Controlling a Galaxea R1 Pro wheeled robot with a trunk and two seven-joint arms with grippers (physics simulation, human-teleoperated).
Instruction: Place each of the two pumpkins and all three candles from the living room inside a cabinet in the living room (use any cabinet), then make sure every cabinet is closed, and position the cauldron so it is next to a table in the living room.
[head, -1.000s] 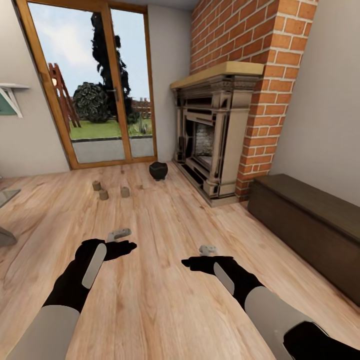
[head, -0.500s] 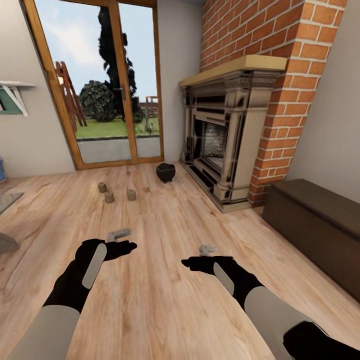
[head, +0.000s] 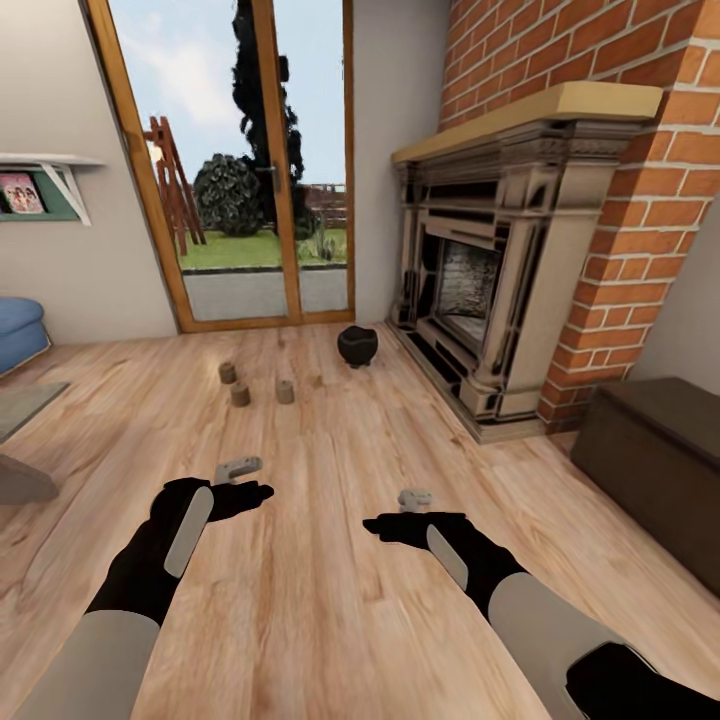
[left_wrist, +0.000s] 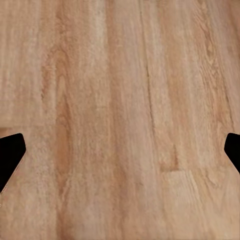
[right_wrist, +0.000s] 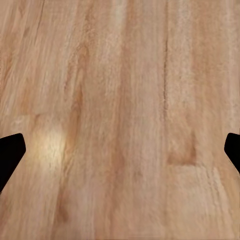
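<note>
Three beige candles (head: 228, 372), (head: 240, 394), (head: 285, 391) stand on the wooden floor ahead, well beyond both hands. The black cauldron (head: 357, 345) sits on the floor further back, beside the fireplace corner. One end of the low dark brown cabinet (head: 650, 440) shows at the right, its front closed. My left gripper (head: 238, 470) (left_wrist: 120, 155) and right gripper (head: 415, 497) (right_wrist: 120, 155) hover open over bare floorboards, nothing between their fingers. The pumpkins are out of view.
A brick fireplace (head: 500, 270) with a raised hearth stands at the right. Glass patio doors (head: 250, 170) fill the far wall. A blue seat (head: 18, 335) and grey shapes (head: 20, 480) sit at the left edge. Open floor lies between me and the candles.
The whole picture has slid rightward, so the camera has turned left; the blue seat has come into view and less of the cabinet shows. Both arms hold the same pose.
</note>
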